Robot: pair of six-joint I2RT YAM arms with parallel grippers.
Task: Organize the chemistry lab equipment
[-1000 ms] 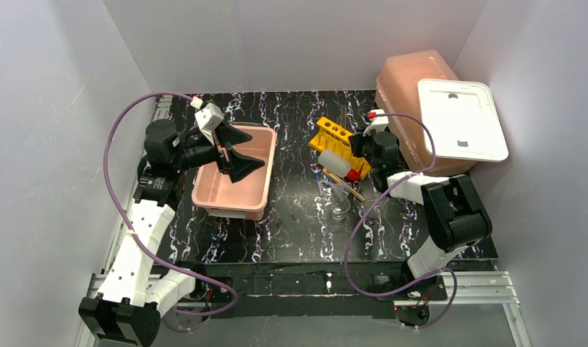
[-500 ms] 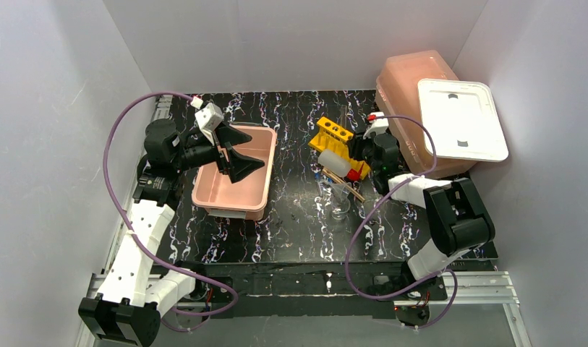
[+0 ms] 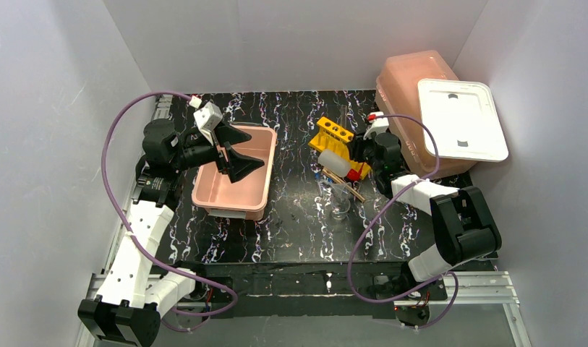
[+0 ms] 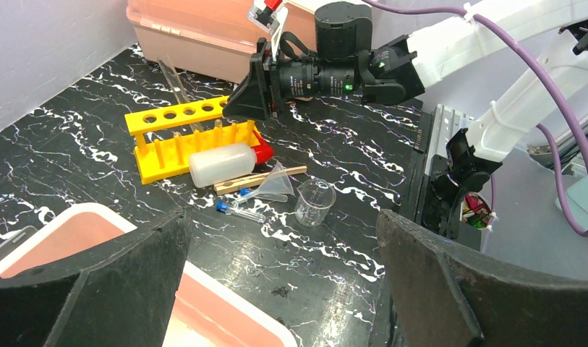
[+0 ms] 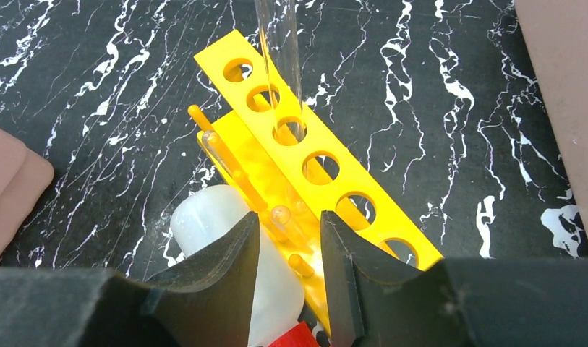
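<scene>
Right elbow has swung out; my right gripper stays on the yellow rack, narrowly straddling a thin tube, grip unclear, so pickup looks close. Left gripper gapes well left of rack

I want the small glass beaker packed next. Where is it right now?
In the top view the beaker stands right of centre on the table, on the near side of the clear funnel and the red-capped bottle.

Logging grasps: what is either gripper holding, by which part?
Nothing. Left gripper is open over the pink tub; right gripper straddles a thin clear tube on the yellow rack, not clamped.
</scene>
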